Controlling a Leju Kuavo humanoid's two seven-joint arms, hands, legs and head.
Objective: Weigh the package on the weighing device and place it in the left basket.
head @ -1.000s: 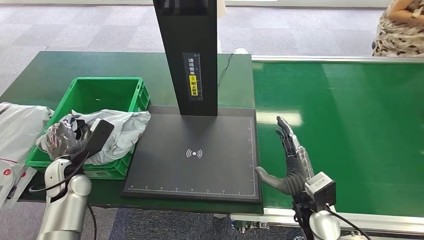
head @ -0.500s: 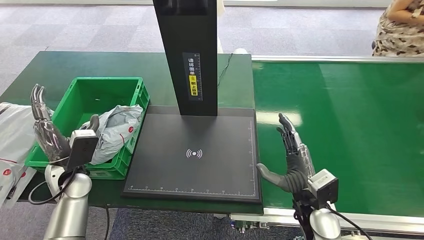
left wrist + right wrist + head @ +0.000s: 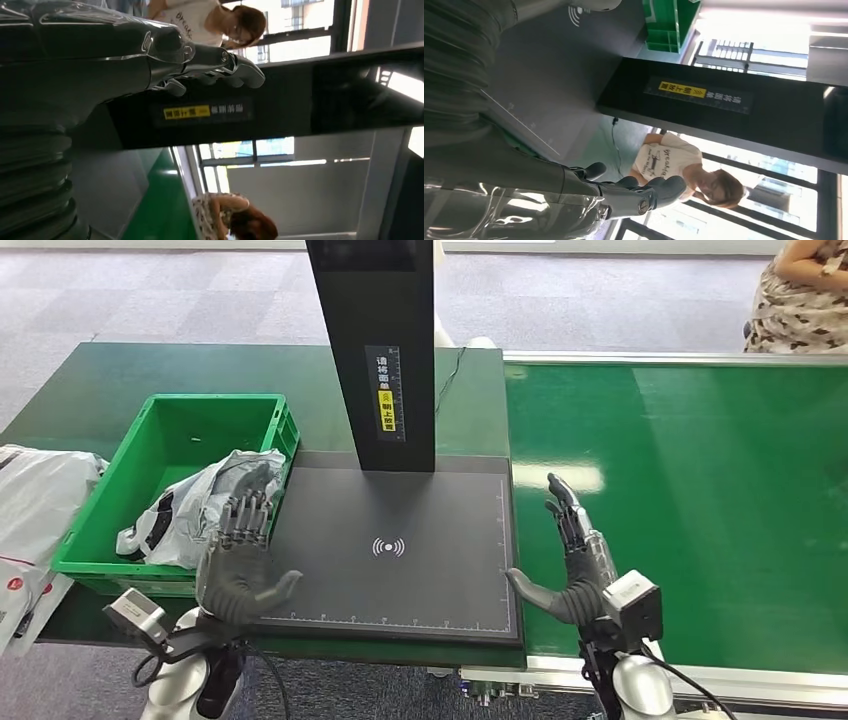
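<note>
Parcel-sorting demo area in an office: green conveyor belt [image 3: 680, 490], weighing scanner stn [image 3: 385, 540], grey carpet tiles [image 3: 180, 290], big windows [image 3: 280, 150].

Bare across the weighing device [image 3: 390, 550] plate between the two raised hands, blocked only at its far edge by the black upright column [image 3: 378, 350]

A green conveyor belt [image 3: 690, 500] fills the frame's right, white plastic bags [image 3: 30, 505] lie at far left, a seated person [image 3: 795, 295] upper right.
</note>
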